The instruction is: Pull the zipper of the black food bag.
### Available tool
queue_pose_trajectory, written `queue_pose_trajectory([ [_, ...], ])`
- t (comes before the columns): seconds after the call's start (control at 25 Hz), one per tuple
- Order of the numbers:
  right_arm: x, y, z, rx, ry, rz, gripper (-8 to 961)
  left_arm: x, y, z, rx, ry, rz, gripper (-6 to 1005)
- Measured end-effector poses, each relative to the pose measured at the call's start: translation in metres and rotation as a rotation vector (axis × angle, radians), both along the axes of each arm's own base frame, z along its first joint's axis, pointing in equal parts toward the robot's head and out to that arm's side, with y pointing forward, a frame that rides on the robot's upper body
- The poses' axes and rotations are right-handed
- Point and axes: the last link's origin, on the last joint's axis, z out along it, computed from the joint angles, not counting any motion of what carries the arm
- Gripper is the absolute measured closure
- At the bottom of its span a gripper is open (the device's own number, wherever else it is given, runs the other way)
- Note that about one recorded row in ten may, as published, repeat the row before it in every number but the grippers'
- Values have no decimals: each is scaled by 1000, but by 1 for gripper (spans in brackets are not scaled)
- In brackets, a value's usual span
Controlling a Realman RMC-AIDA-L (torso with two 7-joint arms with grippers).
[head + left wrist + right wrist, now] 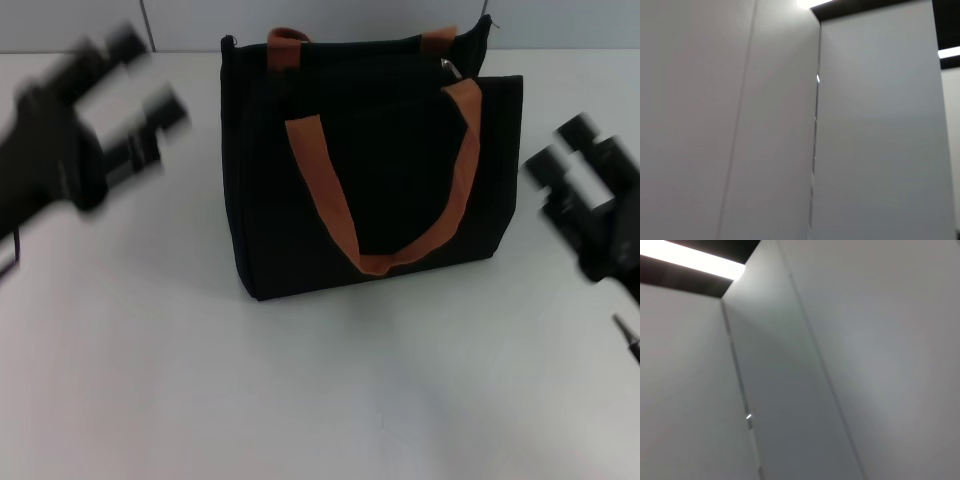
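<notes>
Closest to the head camera is just bare white table (300, 400), nothing on it in the lower half of the frame. The bag (370, 170) stands upright at upper centre, and both grippers hang off to its sides, touching nothing. The left gripper (140, 105) is at upper left, fingers spread with a clear gap and holding nothing. The right gripper (570, 150) is at the right edge, also spread and empty.

The zipper (449, 67) looks like a small silvery glint at the bag's top edge toward the right, tucked right beside where the near strap (385, 200) meets the top. Honestly it's tiny and I can't say which way it lies.

What I'd worry about: the bag is soft and unheld, so tugging the pull with one gripper would probably drag or tip the whole thing instead of running the zip. A fat fingertip could also grab strap or fabric rather than the tab. The far strap (290, 45) pokes up along the top too, so it's crowded up there.

Both wrist cameras only show wall (865, 125), no help.
</notes>
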Motion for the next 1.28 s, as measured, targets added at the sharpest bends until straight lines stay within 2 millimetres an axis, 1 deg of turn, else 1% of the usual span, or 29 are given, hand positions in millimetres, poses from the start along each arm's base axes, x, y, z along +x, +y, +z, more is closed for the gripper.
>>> queue_pose_trajectory([
  [0.08,-2,-1,-4,-50,-55,61,342,-17,-23,-16,-80,102,10,240],
  [0.12,-3,-1,-6,-87,-95,105,342,-17,-23,-16,-80,102,10,241],
  [0.16,-4,-2,-8,-128,-136,151,342,-24,-35,-25,-112,154,0,243],
  [0.28,-3,-6,-18,-245,-236,231,342,-36,-59,-41,-156,259,-38,244],
  [0.32,-3,-6,-18,-245,-236,231,342,-36,-59,-41,-156,259,-38,244],
  [0.36,-2,-6,-19,-258,-250,236,342,-40,-66,-46,-168,287,-47,244],
  [0.4,-2,-7,-21,-264,-267,247,342,-40,-66,-46,-168,287,-47,244],
  [0.44,-2,-8,-22,-271,-283,264,342,-47,-76,-54,-205,329,-43,244],
  [0.6,-10,-6,-27,-308,-319,348,342,-49,-80,-56,-217,326,-33,244],
  [0.8,-15,1,-41,-362,-372,362,342,-49,-86,-61,-246,324,-41,244],
  [0.92,-14,0,-48,-393,-404,364,342,-50,-87,-60,-250,324,-42,244],
  [1.12,-10,-8,-61,-459,-460,376,342,-52,-87,-63,-255,340,-32,244],
  [1.28,-8,-9,-67,-461,-472,343,342,-52,-90,-65,-264,330,-23,244],
])
